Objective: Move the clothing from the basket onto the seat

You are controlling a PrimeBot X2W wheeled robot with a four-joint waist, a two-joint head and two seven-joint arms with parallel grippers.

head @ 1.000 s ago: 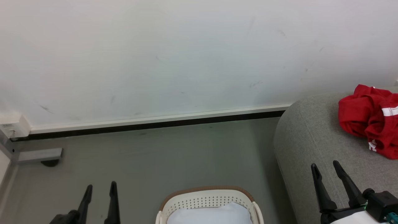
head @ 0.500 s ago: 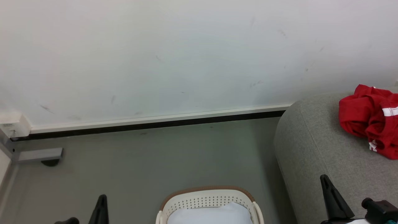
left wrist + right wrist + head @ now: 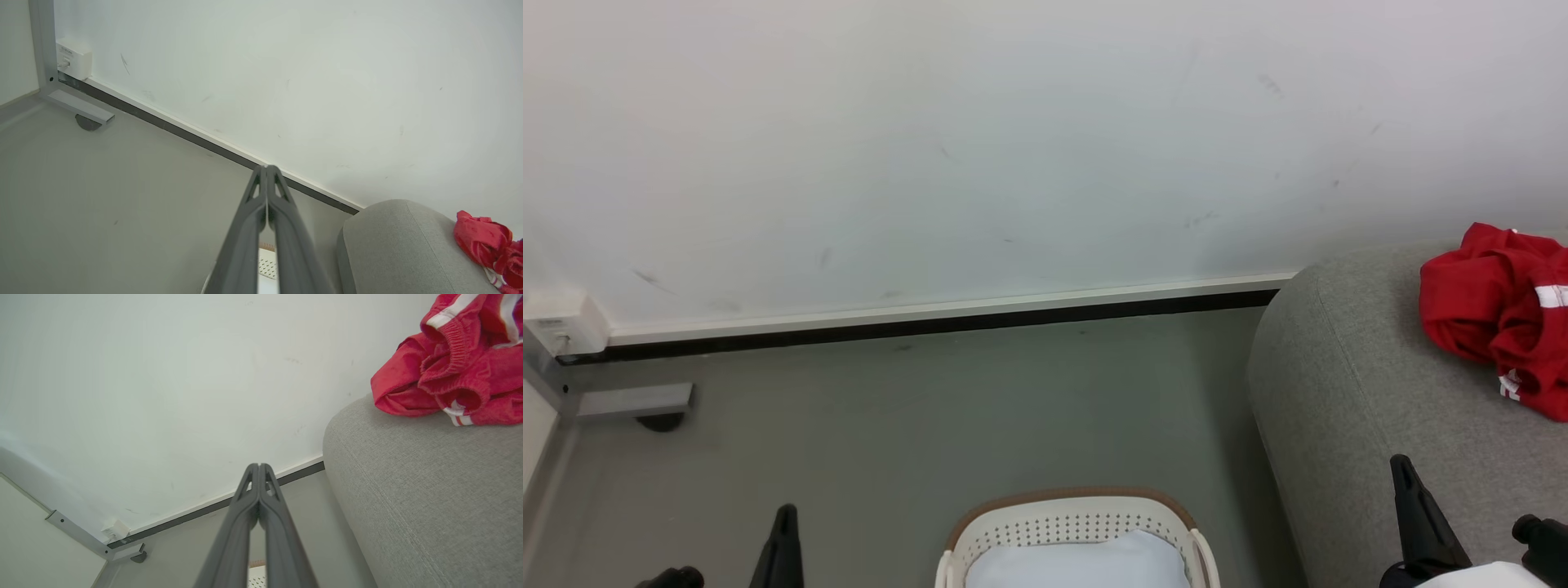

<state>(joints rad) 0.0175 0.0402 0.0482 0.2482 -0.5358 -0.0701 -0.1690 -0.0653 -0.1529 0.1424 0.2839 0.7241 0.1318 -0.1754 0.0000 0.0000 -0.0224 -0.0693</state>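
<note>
Pointing upward, flanking the basket [image 3: 1078, 523], left pincer [image 3: 266, 167] and right pincer [image 3: 259, 464] each sit fully closed, empty.

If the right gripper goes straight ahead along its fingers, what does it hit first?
Most likely the wall, just above the skirting. The right gripper, shut, points clear of the seat, and nothing shows between its tips and the wall, though depth is hard to judge.
</note>
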